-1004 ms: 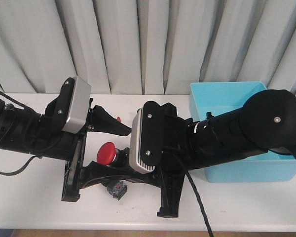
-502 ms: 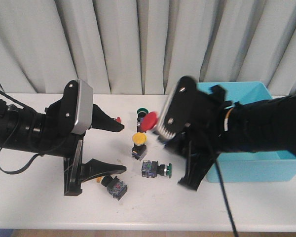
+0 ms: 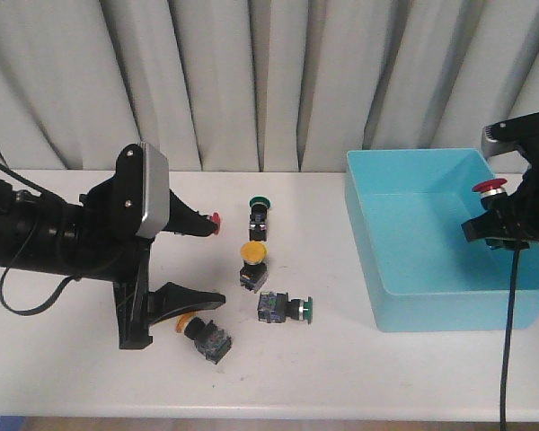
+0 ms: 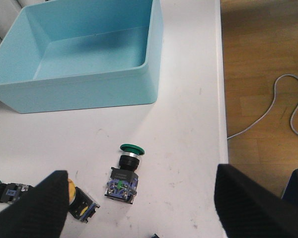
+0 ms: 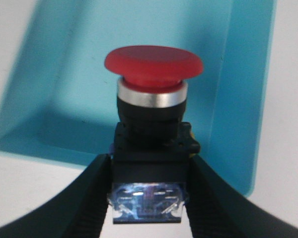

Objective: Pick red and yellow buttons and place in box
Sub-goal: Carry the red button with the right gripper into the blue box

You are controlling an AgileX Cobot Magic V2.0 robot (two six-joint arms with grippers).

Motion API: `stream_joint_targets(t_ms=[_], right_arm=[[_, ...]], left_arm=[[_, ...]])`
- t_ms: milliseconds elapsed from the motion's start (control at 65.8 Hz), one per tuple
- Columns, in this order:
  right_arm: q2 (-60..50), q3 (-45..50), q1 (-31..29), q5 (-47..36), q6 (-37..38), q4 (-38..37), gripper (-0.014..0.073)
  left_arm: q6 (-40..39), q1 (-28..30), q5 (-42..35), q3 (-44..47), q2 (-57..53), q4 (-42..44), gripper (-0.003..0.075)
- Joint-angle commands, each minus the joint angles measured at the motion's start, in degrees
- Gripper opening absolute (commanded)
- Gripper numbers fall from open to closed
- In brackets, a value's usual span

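Right gripper [image 5: 149,198] is clamped on a red mushroom-cap push-button switch [image 5: 151,129], hanging over the big light-blue plastic bin [image 3: 368,260]. Looks like drop-off time: just release. Left gripper [image 3: 202,260] sits spread wide, empty.

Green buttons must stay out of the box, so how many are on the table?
2. One green button lies on its side far back at the middle; the other lies on its side nearer the front. More may hide behind the left arm.

The left arm [image 3: 36,238] is matte black with a loose black cable and a silver-grey camera block [image 3: 150,190] fixed by small screws. Its fingers [image 3: 184,301] are black, tapered and finely ribbed. The right arm [image 3: 530,215] is black too, with a grey plate [image 3: 512,128] and a thin black cable [image 3: 508,332].
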Motion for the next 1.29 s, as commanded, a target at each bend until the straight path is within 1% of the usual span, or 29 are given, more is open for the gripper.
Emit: stream_joint_targets(t_ms=[0, 76, 91, 350, 487, 593, 684, 973, 1110, 1277], right_arm=[[3.24, -5.89, -0.96, 0.43, 0.31, -0.58, 0.0206], [8.22, -9.56, -0.96, 2.31, 0.31, -0.58, 0.0206], [17.99, -16.46, -0.96, 5.19, 1.67, -0.96, 0.0209], [29.9, -22.99, -0.96, 7.34, 1.98, -0.98, 0.0211], [34.04, -25.53, -0.96, 7.98, 1.98, -0.98, 0.0216], [35.69, -26.53, -0.96, 8.43, 1.98, -0.98, 0.0224], [36.21, -26.55, -0.96, 8.49, 1.98, -0.98, 0.0251], [36.38, -26.62, -0.96, 8.81, 1.98, -0.84, 0.0398], [36.38, -26.8, -0.96, 9.77, 1.98, -0.84, 0.0408], [35.12, -29.76, -0.91, 15.96, 1.76, -0.18, 0.0401]], left_arm=[[-0.62, -0.28, 0.2, -1.33, -1.6, -3.13, 0.0587], [-0.62, -0.28, 0.32, -1.33, -1.6, -3.13, 0.0587], [-0.62, -0.28, 0.37, -1.33, -1.6, -3.19, 0.0587], [-0.62, -0.28, 0.69, -1.33, -1.6, -3.17, 0.0587], [-0.62, -0.28, 0.69, -1.33, -1.6, -3.17, 0.0587], [-0.62, -0.28, 0.69, -1.33, -1.6, -3.17, 0.0587], [-0.62, -0.28, 0.69, -1.33, -1.6, -3.17, 0.0587], [-0.62, -0.28, 0.74, -1.33, -1.6, -3.17, 0.0587], [-0.62, -0.28, 0.74, -1.33, -1.6, -3.17, 0.0587], [-0.62, -0.28, 0.75, -1.33, -1.6, -3.17, 0.0587]])
